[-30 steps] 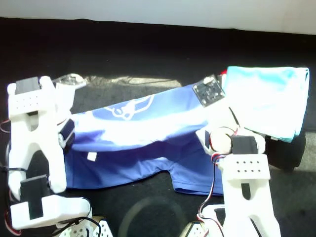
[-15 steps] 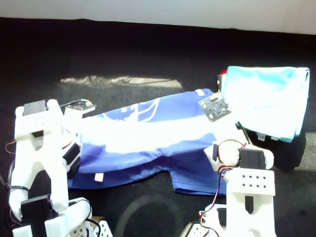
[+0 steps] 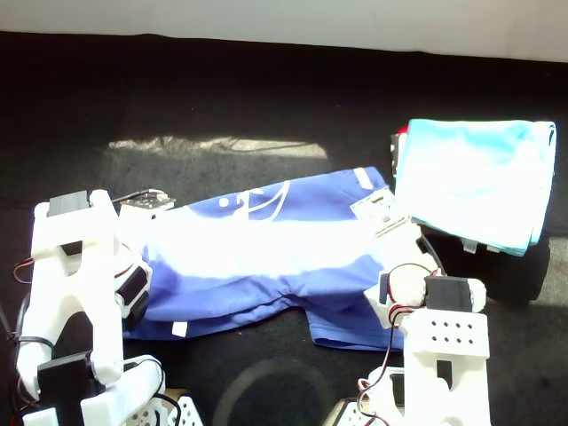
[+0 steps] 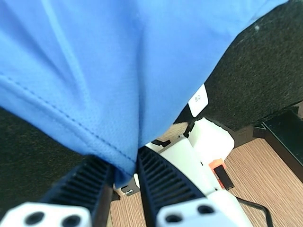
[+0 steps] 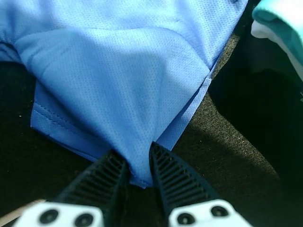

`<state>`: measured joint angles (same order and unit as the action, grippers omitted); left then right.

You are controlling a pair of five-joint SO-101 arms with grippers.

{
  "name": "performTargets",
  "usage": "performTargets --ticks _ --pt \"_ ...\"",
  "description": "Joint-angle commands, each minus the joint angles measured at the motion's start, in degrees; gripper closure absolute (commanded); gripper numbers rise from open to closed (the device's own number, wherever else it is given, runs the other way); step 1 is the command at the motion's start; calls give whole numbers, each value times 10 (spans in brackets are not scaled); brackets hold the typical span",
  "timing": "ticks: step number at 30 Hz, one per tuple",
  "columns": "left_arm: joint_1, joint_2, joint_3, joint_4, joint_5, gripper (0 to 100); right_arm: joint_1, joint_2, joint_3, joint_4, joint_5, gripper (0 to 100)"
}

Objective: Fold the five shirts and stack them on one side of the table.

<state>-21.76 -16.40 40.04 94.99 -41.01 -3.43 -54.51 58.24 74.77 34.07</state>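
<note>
1. Desk: covered in black, felt-like cloth. A band of sunlight lies across it on the far side of the work. A pale wall runs along the far edge.
2. Blue shirt: lies across the middle of the desk, between my two arms. It is rumpled, not flat. There is white print near its far edge and a bright glare along its middle. A small white label shows at one edge.
3. Left hand: pinching the blue shirt at its left end. The ridged fingers are pressed together on a bunch of cloth just inside the stitched hem.
4. Right hand: pinching the blue shirt at its right end. The cloth draws into a narrow fold between the two ridged fingers, and the hem lies on the black cloth to either side.
5. Turquoise shirt: folded square, at the far right of the desk, just beside the blue shirt's right end. A white layer shows under its edge.
6. Room: past the desk's near edge, the left wrist view shows a wood-grain floor and the white base of an arm.
</note>
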Motion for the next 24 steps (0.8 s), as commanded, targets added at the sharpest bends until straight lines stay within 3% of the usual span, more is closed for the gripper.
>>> performTargets --ticks 1,24 --pt "-18 -15 0 -4 -4 990 6 -10 1 15 5 991" --pt "-27 -14 0 -2 -29 990 6 -10 3 76 7 991"
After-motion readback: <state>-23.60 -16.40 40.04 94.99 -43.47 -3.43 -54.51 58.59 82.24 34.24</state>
